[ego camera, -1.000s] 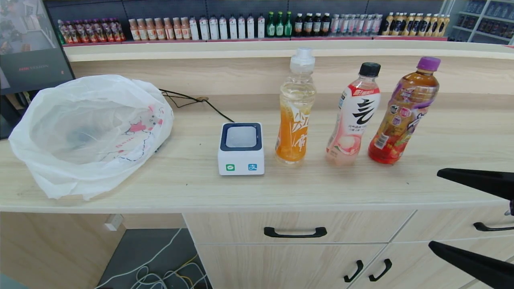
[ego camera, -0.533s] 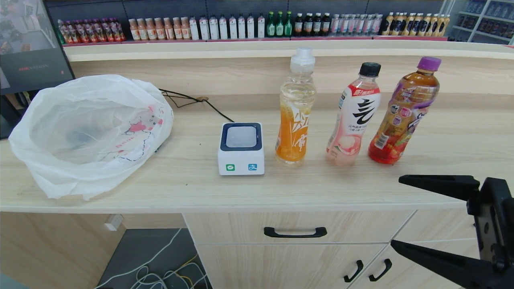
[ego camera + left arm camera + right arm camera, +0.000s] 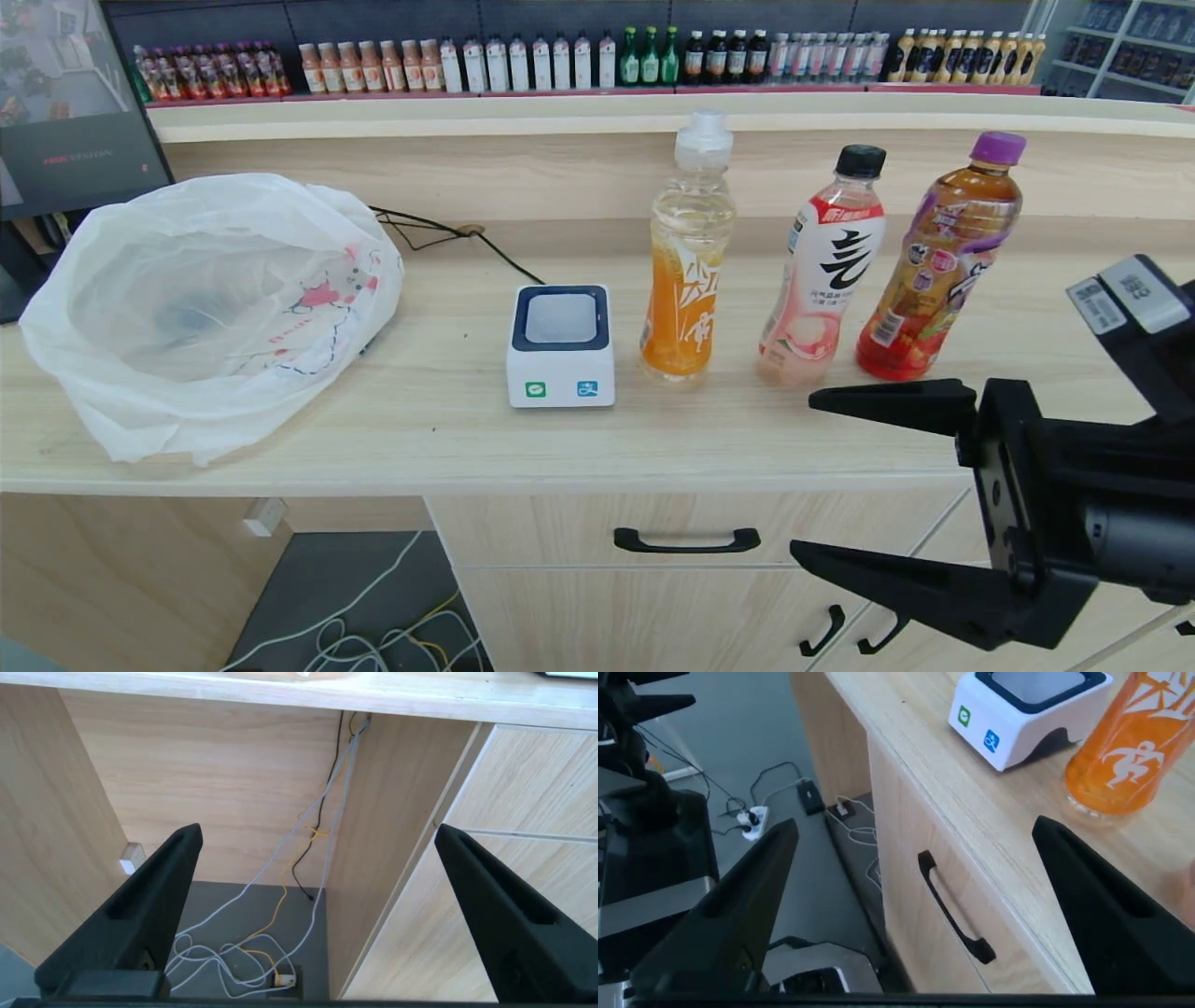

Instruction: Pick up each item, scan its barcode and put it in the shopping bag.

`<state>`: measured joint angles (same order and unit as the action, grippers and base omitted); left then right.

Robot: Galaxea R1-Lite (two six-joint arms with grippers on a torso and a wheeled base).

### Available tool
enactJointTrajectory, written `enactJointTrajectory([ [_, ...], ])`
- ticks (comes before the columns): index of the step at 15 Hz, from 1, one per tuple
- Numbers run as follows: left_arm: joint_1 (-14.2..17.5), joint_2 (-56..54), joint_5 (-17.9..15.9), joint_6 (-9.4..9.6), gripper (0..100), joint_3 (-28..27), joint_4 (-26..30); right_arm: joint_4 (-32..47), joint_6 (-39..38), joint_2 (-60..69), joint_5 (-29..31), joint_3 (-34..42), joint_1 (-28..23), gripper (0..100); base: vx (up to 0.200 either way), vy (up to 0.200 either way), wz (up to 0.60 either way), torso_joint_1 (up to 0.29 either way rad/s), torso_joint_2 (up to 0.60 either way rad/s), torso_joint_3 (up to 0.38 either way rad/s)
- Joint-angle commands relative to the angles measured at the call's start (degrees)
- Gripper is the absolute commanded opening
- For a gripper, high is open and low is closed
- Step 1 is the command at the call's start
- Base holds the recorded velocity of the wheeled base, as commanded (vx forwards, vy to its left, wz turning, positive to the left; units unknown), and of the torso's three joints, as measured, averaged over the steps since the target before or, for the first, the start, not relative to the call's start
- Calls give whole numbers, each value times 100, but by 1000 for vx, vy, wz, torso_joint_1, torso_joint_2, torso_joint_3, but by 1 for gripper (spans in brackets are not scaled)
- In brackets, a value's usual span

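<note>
Three bottles stand in a row on the wooden counter (image 3: 420,429): an orange drink (image 3: 684,271) with a clear cap, a pink one (image 3: 822,271) with a black cap, and a red tea (image 3: 938,266) with a purple cap. The white scanner box (image 3: 560,345) sits left of them, and the open white shopping bag (image 3: 210,308) lies at the far left. My right gripper (image 3: 845,485) hangs open at the counter's front edge, just in front of the pink and red bottles. The right wrist view shows the scanner (image 3: 1022,714) and orange bottle (image 3: 1130,751). My left gripper (image 3: 313,915) is open below the counter.
A raised wooden ledge (image 3: 597,121) runs behind the counter, with shelves of bottles beyond it. A black cable (image 3: 448,233) trails from the scanner toward the back. Drawers with black handles (image 3: 686,539) sit under the counter. Loose cables (image 3: 252,943) lie on the floor beneath.
My right gripper has come in from the lower right edge, moving left toward the bottles. Bottles, scanner and bag have stayed put.
</note>
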<state>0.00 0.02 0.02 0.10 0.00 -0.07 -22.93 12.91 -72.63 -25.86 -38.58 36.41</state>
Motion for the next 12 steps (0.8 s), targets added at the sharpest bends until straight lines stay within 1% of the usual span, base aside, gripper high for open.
enactJointTrajectory([
  [1,0,-2,-2,-1,100,0,-1,-177,-148,-471,195,-193,437,100,0,0,0,0,0,0],
  [2,0,-2,6,-1,100,0,-1,-300,-219,-550,371,-211,648,100,0,0,0,0,0,0],
  [3,0,-2,6,-1,100,0,7,-467,-368,-638,634,-237,999,100,0,0,0,0,0,0],
  [4,0,-2,-2,-1,100,0,7,-686,-518,-779,1039,-299,1386,100,0,0,0,0,0,0],
  [5,0,-2,-2,-1,100,0,-1,-853,-658,-937,1382,-387,1623,100,0,0,0,0,0,0],
  [6,0,-2,6,-1,100,0,-1,-1390,-913,-1245,2120,-440,1905,100,0,0,0,0,0,0],
  [9,0,-2,6,-1,100,0,-1,-2901,-939,-1886,3280,-475,1957,100,0,0,0,0,0,0],
  [10,0,-2,-2,-1,100,0,-1,-3191,-939,-2018,3552,-545,1957,100,0,0,0,0,0,0],
  [11,0,-2,6,-1,100,0,-1,-3244,-957,-2080,3684,-624,1957,100,0,0,0,0,0,0],
  [12,0,-2,6,-1,100,0,-1,-3244,-957,-2080,3693,-633,1957,100,0,0,0,0,0,0],
])
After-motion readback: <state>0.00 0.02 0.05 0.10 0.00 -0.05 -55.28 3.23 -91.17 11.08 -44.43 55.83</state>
